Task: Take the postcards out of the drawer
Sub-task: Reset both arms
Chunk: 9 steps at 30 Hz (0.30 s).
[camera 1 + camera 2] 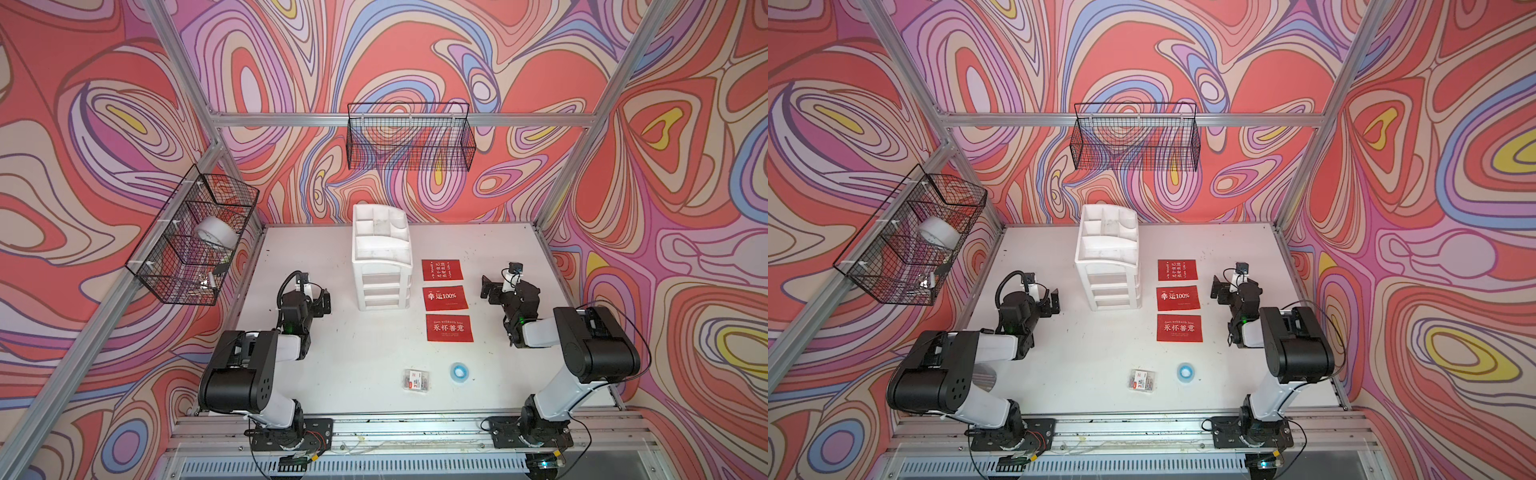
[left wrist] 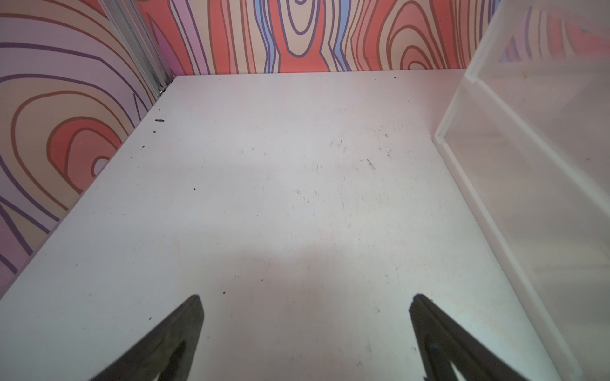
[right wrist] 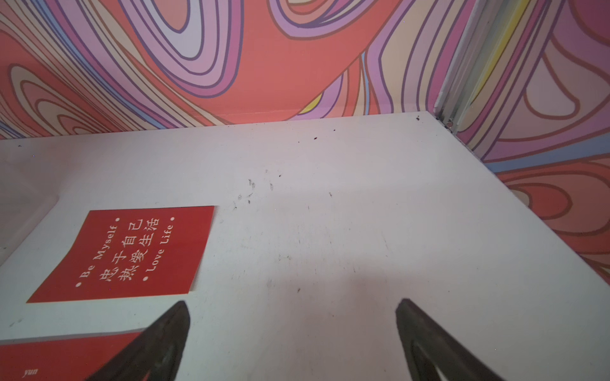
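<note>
Three red postcards with white lettering lie flat in a column on the white table, just right of the white drawer unit (image 1: 381, 266): the far one (image 1: 442, 270), the "100%" one (image 1: 445, 297) and the near one (image 1: 449, 328). The unit's three drawers look pushed in. My left gripper (image 1: 323, 301) hovers open to the left of the unit, over bare table (image 2: 307, 297). To the right of the postcards my right gripper (image 1: 487, 289) is open and empty (image 3: 293, 302). In the right wrist view the far postcard (image 3: 132, 254) lies beside one finger, and the "100%" one (image 3: 66, 353) is partly behind it.
A small clear packet with a red label (image 1: 416, 379) and a blue tape ring (image 1: 459, 371) lie near the table's front. A wire basket (image 1: 174, 266) holding a white tape roll (image 1: 216, 235) hangs on the left wall. Another wire basket (image 1: 409, 137) hangs on the back wall.
</note>
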{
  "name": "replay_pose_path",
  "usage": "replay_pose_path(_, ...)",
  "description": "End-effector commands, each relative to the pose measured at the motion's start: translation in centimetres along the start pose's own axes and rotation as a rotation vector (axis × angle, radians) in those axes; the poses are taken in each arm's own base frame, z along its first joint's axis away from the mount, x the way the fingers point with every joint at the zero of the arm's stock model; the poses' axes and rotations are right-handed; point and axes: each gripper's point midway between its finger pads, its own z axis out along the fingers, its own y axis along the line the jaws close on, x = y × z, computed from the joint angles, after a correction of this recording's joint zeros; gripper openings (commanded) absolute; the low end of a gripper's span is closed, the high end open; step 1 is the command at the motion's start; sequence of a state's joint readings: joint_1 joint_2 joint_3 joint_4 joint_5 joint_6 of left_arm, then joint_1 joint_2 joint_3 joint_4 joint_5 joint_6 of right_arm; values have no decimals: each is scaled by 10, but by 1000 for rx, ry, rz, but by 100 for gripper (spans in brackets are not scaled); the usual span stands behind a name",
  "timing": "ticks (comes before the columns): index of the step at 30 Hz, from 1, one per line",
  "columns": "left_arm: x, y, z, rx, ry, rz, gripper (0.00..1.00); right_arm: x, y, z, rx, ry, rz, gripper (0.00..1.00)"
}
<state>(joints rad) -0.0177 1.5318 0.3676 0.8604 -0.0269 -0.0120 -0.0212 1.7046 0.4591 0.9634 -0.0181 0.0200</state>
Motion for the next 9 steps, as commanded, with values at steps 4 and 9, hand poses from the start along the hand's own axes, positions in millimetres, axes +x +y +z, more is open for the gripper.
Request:
replay_pose_path(4, -6, 3, 5, -10, -10, -6, 100, 2, 5, 2, -28, 10, -6, 98)
replay_pose_path(9, -8, 3, 2, -10, -26, -7, 100, 2, 5, 2, -28, 11, -6, 99)
